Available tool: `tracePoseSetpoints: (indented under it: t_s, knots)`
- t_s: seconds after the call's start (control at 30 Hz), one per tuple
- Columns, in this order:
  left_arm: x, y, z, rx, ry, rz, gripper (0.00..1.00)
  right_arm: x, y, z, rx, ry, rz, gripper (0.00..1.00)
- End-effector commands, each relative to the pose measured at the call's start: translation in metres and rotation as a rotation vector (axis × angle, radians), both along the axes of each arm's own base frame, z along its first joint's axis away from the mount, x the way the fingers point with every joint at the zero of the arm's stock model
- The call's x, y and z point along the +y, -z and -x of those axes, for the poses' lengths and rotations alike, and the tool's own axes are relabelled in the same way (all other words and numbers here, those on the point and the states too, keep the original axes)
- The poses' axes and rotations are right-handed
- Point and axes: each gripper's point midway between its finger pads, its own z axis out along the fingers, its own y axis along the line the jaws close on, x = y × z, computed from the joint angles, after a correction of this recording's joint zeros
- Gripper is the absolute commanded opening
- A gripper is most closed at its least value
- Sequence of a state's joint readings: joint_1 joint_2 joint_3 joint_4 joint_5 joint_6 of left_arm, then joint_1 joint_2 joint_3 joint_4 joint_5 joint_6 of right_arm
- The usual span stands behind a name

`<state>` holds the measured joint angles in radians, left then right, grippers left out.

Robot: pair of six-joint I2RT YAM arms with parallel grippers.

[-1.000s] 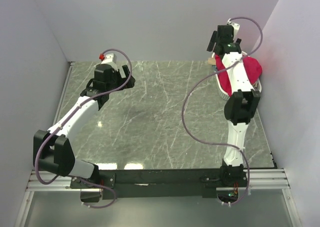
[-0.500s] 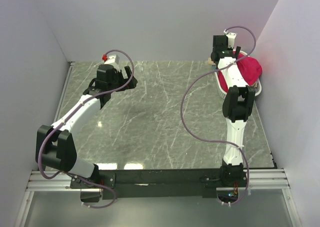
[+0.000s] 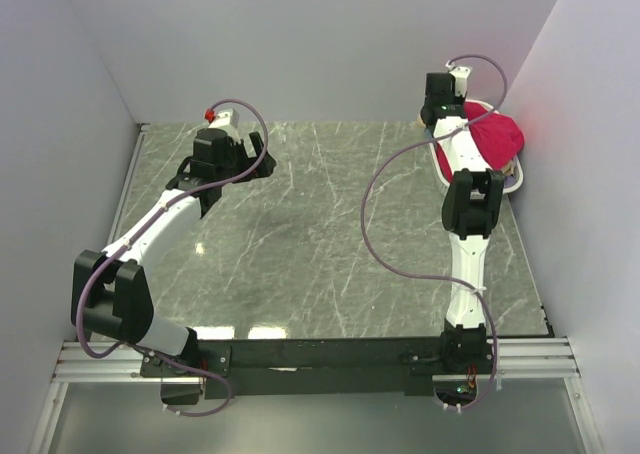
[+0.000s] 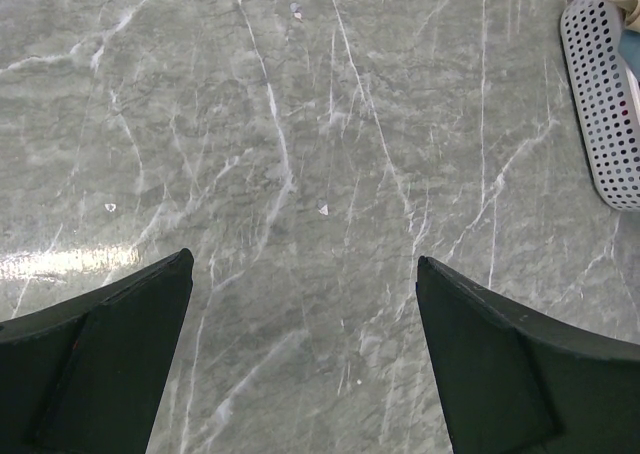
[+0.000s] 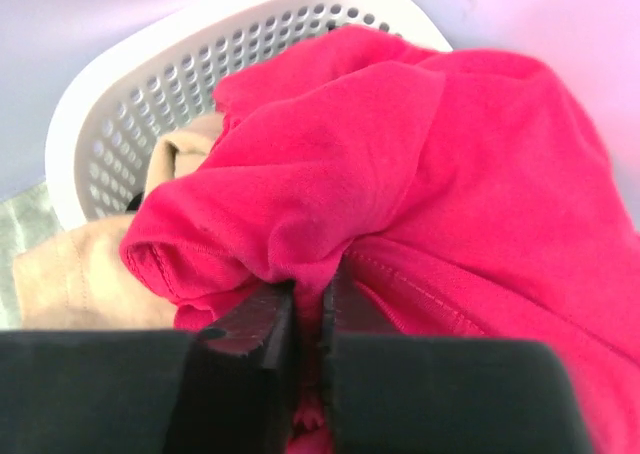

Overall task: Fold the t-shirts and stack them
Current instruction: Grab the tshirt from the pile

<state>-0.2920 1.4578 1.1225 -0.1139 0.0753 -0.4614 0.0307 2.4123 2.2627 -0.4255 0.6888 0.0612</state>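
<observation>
The red t-shirt [image 5: 400, 154] is lying bunched in a heap inside the white basket [image 5: 150, 104], mounding above the rim. The right gripper [image 5: 305, 294] is working right at that heap: its jaws are pressing nearly together on a fold of the red cloth, with fabric showing in the narrow gap between them. Crumpled as it is, the shirt is showing no long axis that I can tell. A beige cloth [image 5: 70, 274] is sitting beside the pinched fold, also in the basket.

The left gripper [image 4: 305, 264] is hanging well apart from the basket, jaws wide apart over the bare desk [image 3: 300, 224]. So the right arm is plainly the nearer one. Judging by this, the next move is calling for a lift up and out over the rim, away from the basket toward the open marble.
</observation>
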Motion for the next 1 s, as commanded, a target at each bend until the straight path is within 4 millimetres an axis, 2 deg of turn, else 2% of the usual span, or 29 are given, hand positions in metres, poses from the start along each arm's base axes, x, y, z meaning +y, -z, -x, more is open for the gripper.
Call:
tracePoseSetpoints:
  t_s: [0.0, 0.03, 0.07, 0.1, 0.13, 0.17, 0.2, 0.23, 0.27, 0.33, 0.37, 0.43, 0.47, 0.63, 0.73, 0.77, 0.8, 0.87, 0.9, 0.97]
  knots:
    - [-0.004, -0.019, -0.005, -0.059, 0.009, 0.033, 0.99, -0.012, -0.044, -0.005, -0.125, 0.031, -0.003, 0.00]
    - [-0.004, -0.020, -0.004, -0.062, 0.007, 0.035, 0.99, -0.010, -0.040, -0.002, -0.119, 0.022, -0.008, 0.00]
    - [-0.004, -0.020, -0.004, -0.062, 0.007, 0.035, 1.00, -0.005, -0.067, 0.000, -0.178, 0.001, -0.016, 0.00]
    - [-0.005, -0.020, -0.004, -0.063, 0.010, 0.038, 0.99, -0.003, -0.074, 0.003, -0.190, -0.011, -0.016, 0.00]
    - [-0.005, -0.019, -0.006, -0.060, 0.008, 0.040, 0.99, 0.003, -0.071, 0.010, -0.177, -0.031, -0.017, 0.00]
    - [-0.006, -0.019, -0.005, -0.058, 0.014, 0.047, 1.00, 0.012, -0.105, 0.015, -0.247, -0.072, -0.032, 0.00]
    - [-0.007, -0.019, -0.005, -0.057, 0.014, 0.049, 0.99, 0.016, -0.119, 0.021, -0.270, -0.091, -0.035, 0.00]
    - [-0.008, -0.019, -0.005, -0.055, 0.019, 0.054, 0.99, 0.022, -0.116, 0.028, -0.258, -0.115, -0.041, 0.00]
    - [-0.009, -0.019, -0.005, -0.056, 0.022, 0.059, 0.99, 0.032, -0.151, 0.040, -0.320, -0.149, -0.048, 0.00]
    - [-0.011, -0.020, -0.004, -0.055, 0.027, 0.065, 0.99, 0.045, -0.170, 0.053, -0.342, -0.204, -0.071, 0.00]
    - [-0.011, -0.020, -0.004, -0.057, 0.027, 0.066, 0.99, 0.049, -0.194, 0.067, -0.375, -0.222, -0.078, 0.00]
    - [-0.012, -0.019, -0.003, -0.053, 0.036, 0.072, 0.99, 0.059, -0.208, 0.078, -0.390, -0.252, -0.094, 0.00]
    - [-0.013, -0.019, -0.002, -0.051, 0.041, 0.076, 1.00, 0.059, -0.222, 0.087, -0.412, -0.253, -0.097, 0.00]
    - [-0.016, -0.022, 0.003, -0.053, 0.055, 0.091, 0.99, 0.059, -0.235, 0.102, -0.412, -0.255, -0.096, 0.00]
    - [-0.017, -0.021, 0.005, -0.048, 0.059, 0.091, 0.99, 0.050, -0.233, 0.097, -0.431, -0.205, -0.103, 0.00]
    - [-0.017, -0.021, 0.006, -0.046, 0.060, 0.093, 1.00, 0.049, -0.227, 0.096, -0.403, -0.205, -0.109, 0.00]
    - [-0.017, -0.021, 0.006, -0.044, 0.060, 0.091, 0.99, 0.053, -0.234, 0.094, -0.407, -0.230, -0.109, 0.00]
    - [-0.016, -0.023, 0.007, -0.051, 0.057, 0.089, 1.00, 0.053, -0.231, 0.092, -0.406, -0.214, -0.114, 0.00]
    - [-0.016, -0.023, 0.007, -0.050, 0.058, 0.091, 0.99, 0.050, -0.230, 0.093, -0.422, -0.180, -0.122, 0.00]
    - [-0.017, -0.021, 0.008, -0.039, 0.061, 0.086, 1.00, 0.030, -0.231, 0.096, -0.458, -0.068, -0.104, 0.00]
